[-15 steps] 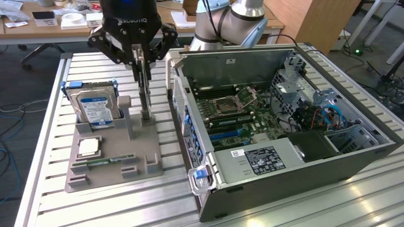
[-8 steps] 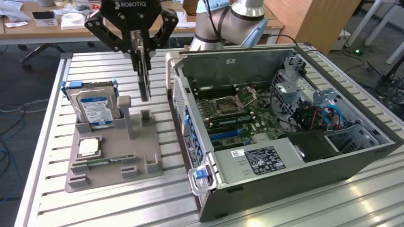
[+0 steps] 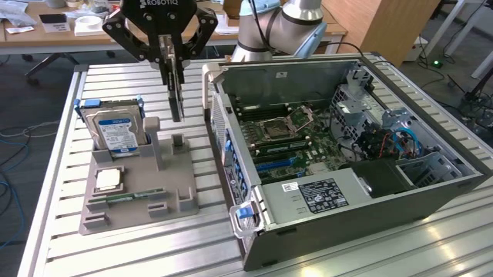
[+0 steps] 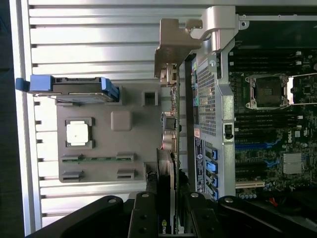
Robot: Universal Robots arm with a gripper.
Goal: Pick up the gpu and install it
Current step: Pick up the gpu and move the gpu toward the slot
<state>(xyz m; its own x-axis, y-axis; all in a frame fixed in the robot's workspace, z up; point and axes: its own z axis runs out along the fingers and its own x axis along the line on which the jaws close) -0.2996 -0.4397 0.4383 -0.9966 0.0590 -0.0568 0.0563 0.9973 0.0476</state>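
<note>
On the slatted metal table (image 3: pixel 123 254), your gripper (image 3: pixel 174 64) is pinched narrow on the gpu (image 3: pixel 176 98), hanging it edge-down above the grey parts tray (image 3: pixel 131 216) beside the open computer case (image 3: pixel 324 231), probably so its lower edge can meet a slot.

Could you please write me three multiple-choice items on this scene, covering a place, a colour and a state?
1. Where is the hard drive? A. upright in the grey holder B. inside the computer case C. under the holder
2. Its side rails are: A. red B. blue C. yellow
3. The gpu is: A. flat on the holder B. held on edge by the gripper C. plugged into the computer case
Key: 1 A, it stands in the holder's slot; 2 B, blue rails flank it; 3 B, fingers clamp it in the air.
</note>
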